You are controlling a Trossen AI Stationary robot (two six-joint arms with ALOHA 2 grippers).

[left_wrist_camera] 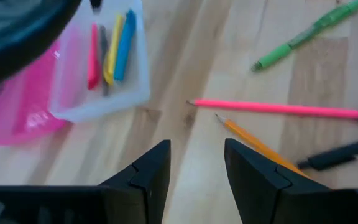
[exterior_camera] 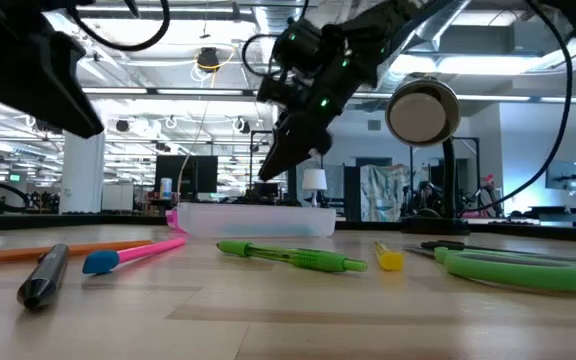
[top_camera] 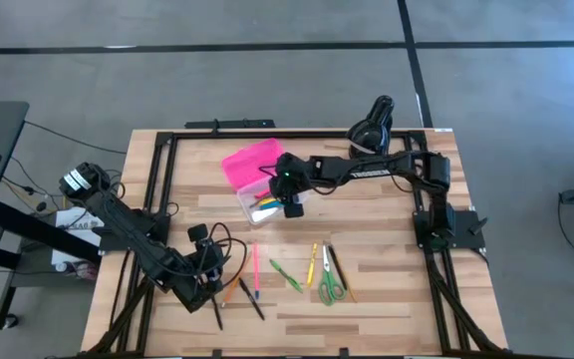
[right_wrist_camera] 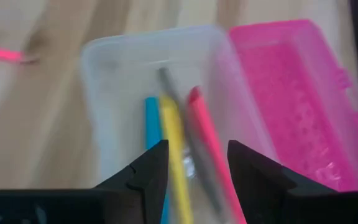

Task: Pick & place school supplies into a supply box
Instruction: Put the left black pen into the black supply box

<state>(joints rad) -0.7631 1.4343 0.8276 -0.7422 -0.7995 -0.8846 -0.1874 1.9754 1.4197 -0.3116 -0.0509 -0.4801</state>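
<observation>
From above, I'm seeing the right gripper covering part of the supply box, so its contents are blurring into colored flecks. The left gripper is hiding the end of one dark pen. In the low view, the scissors are running off the frame's edge.

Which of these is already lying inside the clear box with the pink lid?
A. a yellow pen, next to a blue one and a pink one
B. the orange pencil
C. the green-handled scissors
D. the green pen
A: the right wrist view shows the yellow pen inside the clear box, with a blue pen and a pink pen beside it, while the scissors, green pen and orange pencil lie on the table.
</observation>
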